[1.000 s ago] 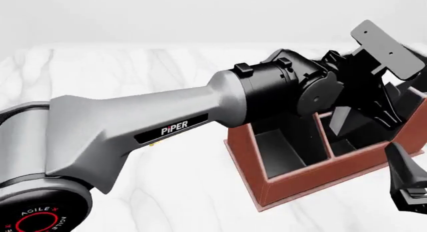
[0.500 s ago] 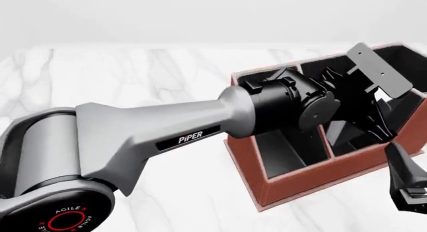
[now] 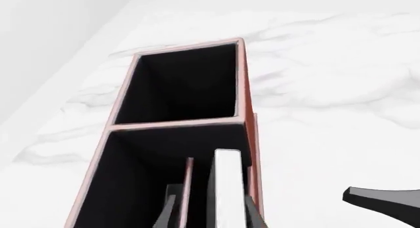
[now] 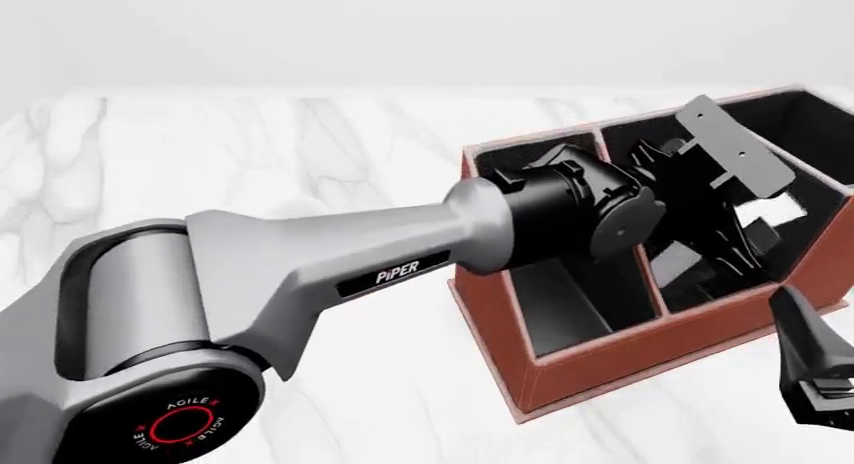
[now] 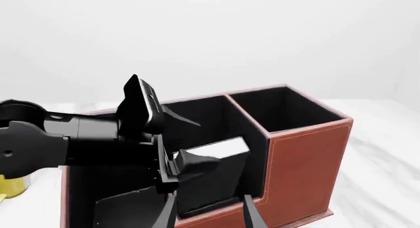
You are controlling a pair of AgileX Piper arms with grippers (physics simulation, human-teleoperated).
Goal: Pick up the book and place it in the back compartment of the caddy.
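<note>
As the left tool (image 5: 176, 175) is coming lower, opened around the book (image 5: 217, 174), it's sinking into the caddy (image 5: 305, 164) at three o'clock.

Count of items on one table (image 4: 267, 154), by kind.
Logged: one caddy (image 4: 607, 362), divided into three cells (arm covering part of them in the front view); one book (image 5: 211, 181), black cover, white page edges; one yellow mug (image 5: 9, 186), cut off at the edge of the right wrist view; two arms, each with one gripper, recorded as left gripper (image 5: 181, 170) and right gripper (image 4: 817, 389); two fingers (image 5: 252, 214) noted on the right gripper.
</note>
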